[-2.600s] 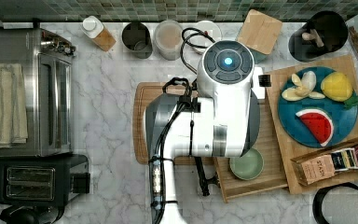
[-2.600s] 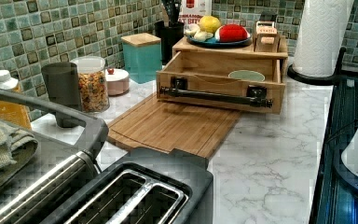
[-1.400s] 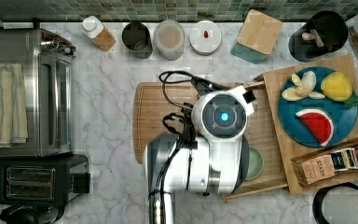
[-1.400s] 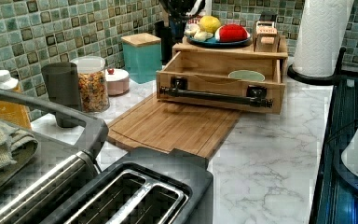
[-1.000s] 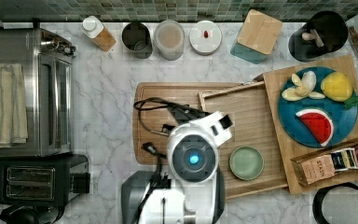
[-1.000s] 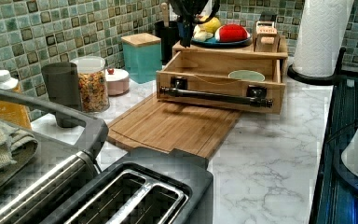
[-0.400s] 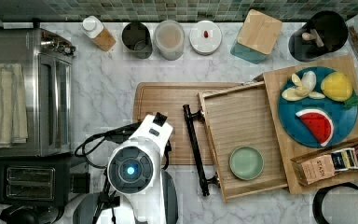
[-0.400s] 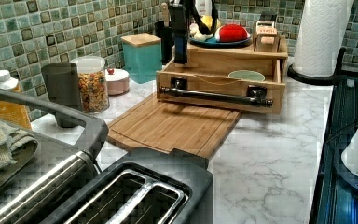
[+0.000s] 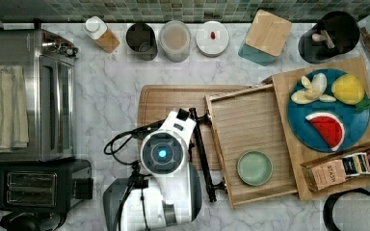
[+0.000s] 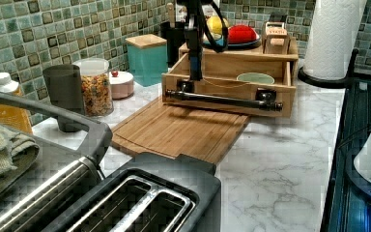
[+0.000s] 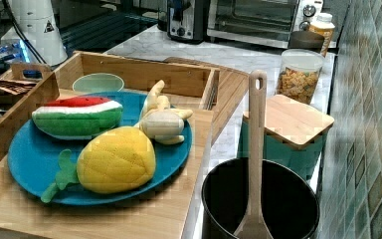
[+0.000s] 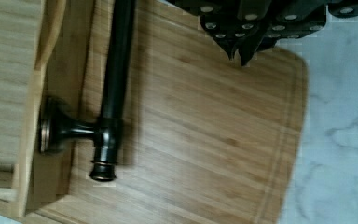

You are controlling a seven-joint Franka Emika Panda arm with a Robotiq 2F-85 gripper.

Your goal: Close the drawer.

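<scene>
Light-wood drawer (image 9: 250, 139), pulled well out of its box over the cutting board (image 9: 173, 103) on the marble tabletop (image 9: 106, 96). Its slatted floor carries a small green bowl (image 9: 254, 168); a long black bar handle (image 12: 116, 70) on round posts spans the front. The claw (image 12: 240, 51), fingertips drawn almost together and holding nothing, hangs above the grooved bamboo board just beside the handle, apart from it. On the box top, a blue plate (image 9: 298, 125) bears plush fruit.
</scene>
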